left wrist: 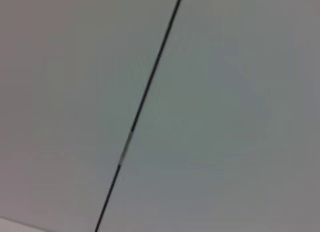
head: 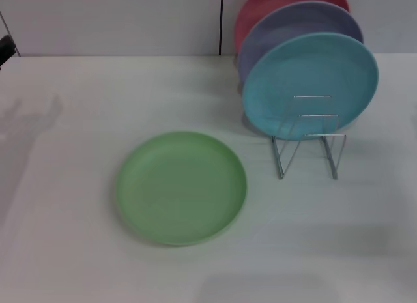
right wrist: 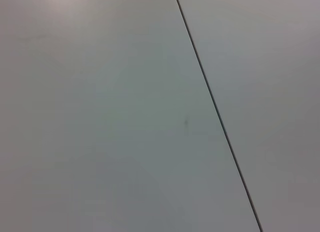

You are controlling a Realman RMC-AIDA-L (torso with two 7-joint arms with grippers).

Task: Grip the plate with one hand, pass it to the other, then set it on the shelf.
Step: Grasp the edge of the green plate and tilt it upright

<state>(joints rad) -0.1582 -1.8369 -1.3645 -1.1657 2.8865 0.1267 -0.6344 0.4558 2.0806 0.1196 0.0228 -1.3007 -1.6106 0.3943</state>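
Head view: the light green plate (head: 181,187) is seen lying flat on the white table (head: 65,251), with bare surface all round its rim and the table's far edge meeting a pale wall. The chrome wire rack (head: 308,143) stands just to its right, apart from it. Three plates are held upright there: turquoise (head: 310,83) in front, lavender (head: 287,29) behind it, red (head: 260,6) at the back. Four plates are counted in all. Neither gripper is shown; only a seamed pale panel (left wrist: 225,117) is given by each wrist view, so whether their fingers are apart cannot be told.
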